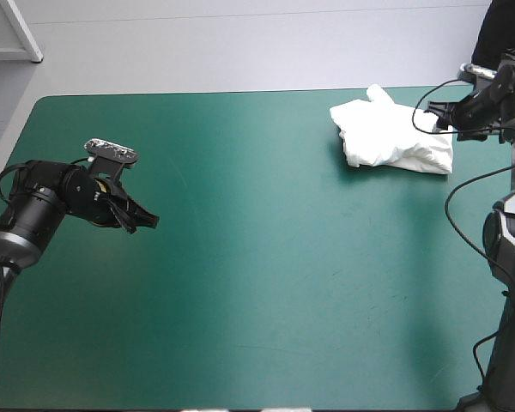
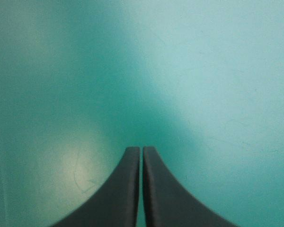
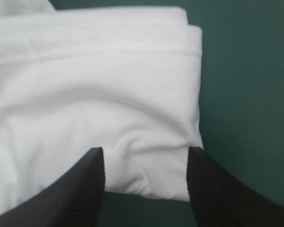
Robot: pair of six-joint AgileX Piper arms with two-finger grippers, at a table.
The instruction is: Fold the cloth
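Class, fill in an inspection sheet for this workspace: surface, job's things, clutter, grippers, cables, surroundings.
Surface: teal-green cover, flat, faintly scuffed.
Job's things: T-shirt, white, a folded bundle near the table's far right corner.
Clutter: nothing seen.
Grippers: left gripper shut above the cover, holding nothing; right gripper open, its fingers either side of the T-shirt's edge.
Cables: no stray ones seen.
Surroundings: a person in dark trousers beyond the far right corner, a white shelf edge at the far left.

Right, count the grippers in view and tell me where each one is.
2. The left gripper is shut over bare teal-green cover near the table's left edge. The right gripper is open at an edge of the folded T-shirt by the far right corner.
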